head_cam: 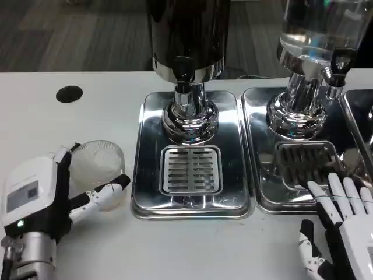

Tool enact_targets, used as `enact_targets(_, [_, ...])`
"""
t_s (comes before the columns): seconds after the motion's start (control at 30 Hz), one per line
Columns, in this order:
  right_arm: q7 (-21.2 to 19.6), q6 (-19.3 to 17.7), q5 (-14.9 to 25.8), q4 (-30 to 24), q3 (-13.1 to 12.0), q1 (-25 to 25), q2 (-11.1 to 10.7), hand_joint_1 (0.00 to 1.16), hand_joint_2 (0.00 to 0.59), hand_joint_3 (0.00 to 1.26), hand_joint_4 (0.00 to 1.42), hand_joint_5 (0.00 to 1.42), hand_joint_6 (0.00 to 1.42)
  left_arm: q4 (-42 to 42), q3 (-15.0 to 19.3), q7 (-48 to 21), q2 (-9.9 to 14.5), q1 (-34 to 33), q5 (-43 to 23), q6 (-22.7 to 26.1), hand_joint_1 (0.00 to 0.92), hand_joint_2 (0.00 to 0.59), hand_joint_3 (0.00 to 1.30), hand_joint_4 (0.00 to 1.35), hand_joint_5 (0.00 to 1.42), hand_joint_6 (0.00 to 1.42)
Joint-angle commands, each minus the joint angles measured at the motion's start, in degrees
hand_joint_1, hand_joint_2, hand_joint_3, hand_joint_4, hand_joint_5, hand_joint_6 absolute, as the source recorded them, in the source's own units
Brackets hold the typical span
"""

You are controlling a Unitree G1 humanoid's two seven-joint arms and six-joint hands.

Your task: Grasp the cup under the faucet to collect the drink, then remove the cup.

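We start at the fingers [108, 195] of the left hand [36, 201]: they are spread apart around the clear plastic cup [100, 165], one fingertip at the cup's upper left rim and another reaching across its lower right side. Whether they actually press on the cup or only bracket it, we cannot tell. The white back of this hand lies just left of the cup, with its silver forearm [26, 256] running down to the bottom edge of the picture.

The cup stands upright on the white table [87, 245], just left of the left drip tray [192, 157] and not on it. That tray is a polished steel base with a slotted grate [191, 170] near its front. Behind the grate rises the dark dispenser [186, 35], and its black-handled silver faucet [183, 73] hangs above the tray, well to the right of the cup.

The right hand [341, 233] sits far to the right of the cup, its fingers [335, 189] extended and slightly apart, holding nothing, their tips at the front edge of the right drip tray [262, 116]. On that tray stands a clear dispenser [317, 29] with its own tap [338, 70]. We see 1 round black hole [69, 94] in the table, behind and left of the cup.
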Motion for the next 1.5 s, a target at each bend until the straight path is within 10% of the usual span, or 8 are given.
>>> enact_targets(0.03, [-0.4,-0.8,0.7,0.7,-0.5,0.1,-0.4,0.23,0.568,0.17,0.0,0.0,0.03,1.5,-1.4,0.5,-0.4,-1.5,0.6,1.1,0.136,0.033,0.25,0.2,0.48,0.55])
enact_targets(0.27, [-0.5,-1.5,1.6,1.7,-1.1,0.3,-0.6,0.23,0.568,0.19,0.0,0.0,0.03,2.4,-1.9,0.5,-0.4,-2.4,0.3,1.3,0.133,0.03,0.23,0.2,0.49,0.58])
enact_targets(0.6, [-0.2,-1.9,2.3,2.9,-1.0,-0.7,-0.6,0.23,0.568,0.21,0.0,0.0,0.04,3.5,-1.8,6.0,-0.8,-1.3,-0.9,-2.0,0.432,0.065,0.59,0.66,1.0,1.34])
enact_targets(1.5, [0.6,-2.6,2.9,3.4,-1.1,-1.1,-0.8,0.2,0.565,0.23,0.0,0.0,0.06,1.3,-2.8,13.1,-1.7,0.7,0.6,-5.0,0.373,0.103,0.44,0.59,0.91,1.27])
